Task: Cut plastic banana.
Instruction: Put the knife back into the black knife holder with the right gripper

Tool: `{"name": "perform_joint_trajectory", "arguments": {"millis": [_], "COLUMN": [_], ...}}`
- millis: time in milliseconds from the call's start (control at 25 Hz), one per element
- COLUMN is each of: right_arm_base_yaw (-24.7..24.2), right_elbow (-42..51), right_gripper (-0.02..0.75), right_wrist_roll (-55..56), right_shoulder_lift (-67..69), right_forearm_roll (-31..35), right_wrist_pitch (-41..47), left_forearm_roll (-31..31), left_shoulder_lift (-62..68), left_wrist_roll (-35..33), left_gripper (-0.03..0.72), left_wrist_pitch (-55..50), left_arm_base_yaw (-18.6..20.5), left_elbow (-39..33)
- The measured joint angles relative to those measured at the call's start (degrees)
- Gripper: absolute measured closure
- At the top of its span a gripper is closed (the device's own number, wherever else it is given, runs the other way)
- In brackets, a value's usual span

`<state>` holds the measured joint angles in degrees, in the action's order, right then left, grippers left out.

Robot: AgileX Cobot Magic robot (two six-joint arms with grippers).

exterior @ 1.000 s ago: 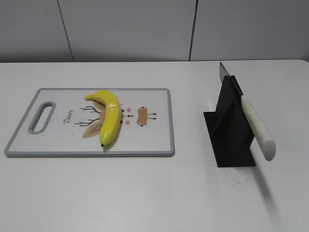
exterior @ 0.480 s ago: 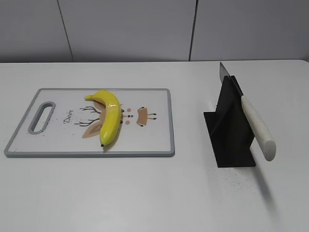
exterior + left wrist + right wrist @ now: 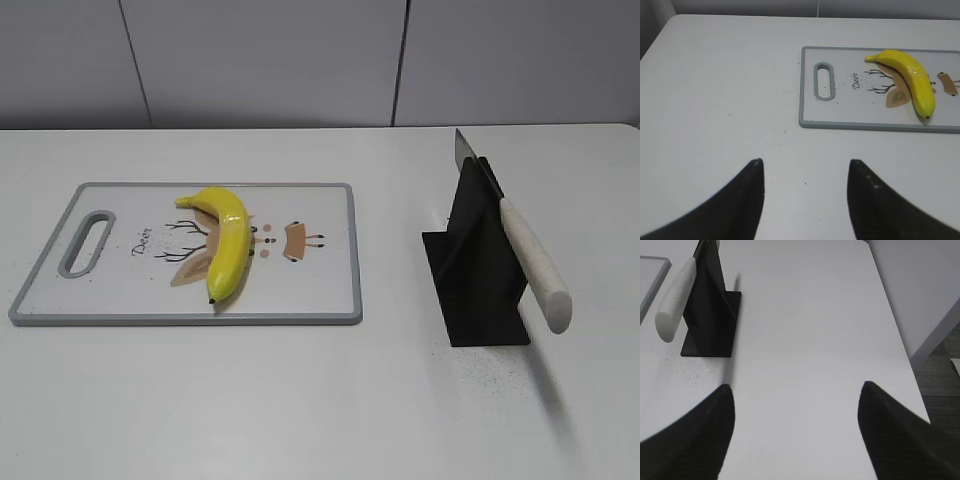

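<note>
A yellow plastic banana (image 3: 227,240) lies whole on a white cutting board (image 3: 320,290) with a grey rim, left of centre; it also shows in the left wrist view (image 3: 910,80). A knife with a white handle (image 3: 533,262) rests slanted in a black stand (image 3: 478,280) on the right; the handle (image 3: 676,300) and the stand (image 3: 710,315) also show in the right wrist view. My left gripper (image 3: 805,165) is open and empty over bare table, near the board's handle end. My right gripper (image 3: 796,390) is open and empty, right of the stand. Neither gripper shows in the exterior view.
The white table (image 3: 320,400) runs to a grey wall at the back. The board has a handle slot (image 3: 823,87) at its left end. The table's right edge (image 3: 900,340) drops to the floor.
</note>
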<state>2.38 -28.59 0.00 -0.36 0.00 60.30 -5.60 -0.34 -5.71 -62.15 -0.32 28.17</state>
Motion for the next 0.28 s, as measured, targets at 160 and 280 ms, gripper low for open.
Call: {"name": "perform_joint_trajectory", "arguments": {"millis": [160,280], "right_arm_base_yaw": [0.0,0.0], "right_elbow": [0.0,0.0], "right_gripper": [0.158,0.158], "right_wrist_roll": [0.0,0.0], "right_shoulder_lift": [0.0,0.0], "right_forearm_roll": [0.0,0.0], "right_wrist_pitch": [0.0,0.0], "left_forearm_roll": [0.0,0.0], "left_shoulder_lift": [0.0,0.0], "left_wrist_roll": [0.0,0.0], "left_gripper": [0.191,0.191], "left_wrist_pitch": [0.0,0.0], "left_arm_base_yaw": [0.0,0.0], "left_elbow": [0.0,0.0]}}
